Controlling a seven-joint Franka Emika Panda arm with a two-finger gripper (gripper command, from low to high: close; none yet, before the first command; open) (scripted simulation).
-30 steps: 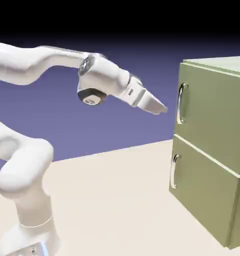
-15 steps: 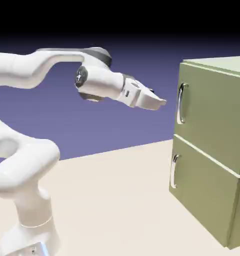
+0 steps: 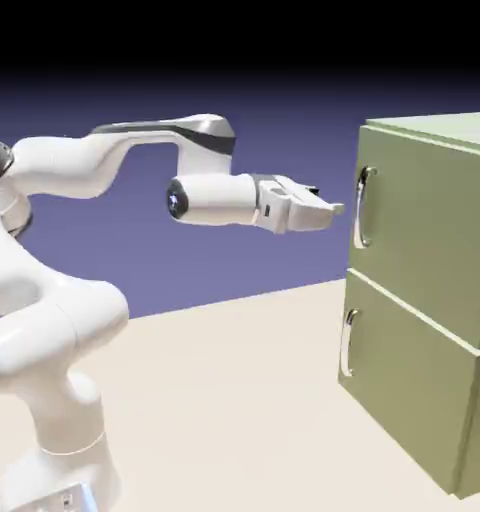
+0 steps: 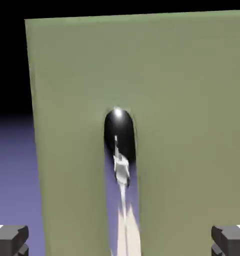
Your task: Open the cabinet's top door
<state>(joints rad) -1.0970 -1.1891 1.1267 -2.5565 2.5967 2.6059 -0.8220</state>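
Note:
The olive-green cabinet (image 3: pixel 434 300) stands at the exterior view's right. Its top door (image 3: pixel 424 220) is closed, with a curved silver handle (image 3: pixel 362 205) near its left edge. My gripper (image 3: pixel 334 209) points level at that handle and hangs a short gap to its left, touching nothing. In the hand view the top door (image 4: pixel 192 100) fills the frame and the shiny handle (image 4: pixel 120 145) runs down the middle. The two grey fingertips (image 4: pixel 9 237) sit far apart at the bottom corners, so the gripper (image 4: pixel 120 239) is open and empty.
The lower door (image 3: pixel 404 385) with its shorter handle (image 3: pixel 348 343) sits below the top one. The pale table (image 3: pixel 234 400) stretches between the arm's base and the cabinet.
The hand has swung from pointing downward to level and has moved slightly right, toward the top door's handle. The jaws stayed open.

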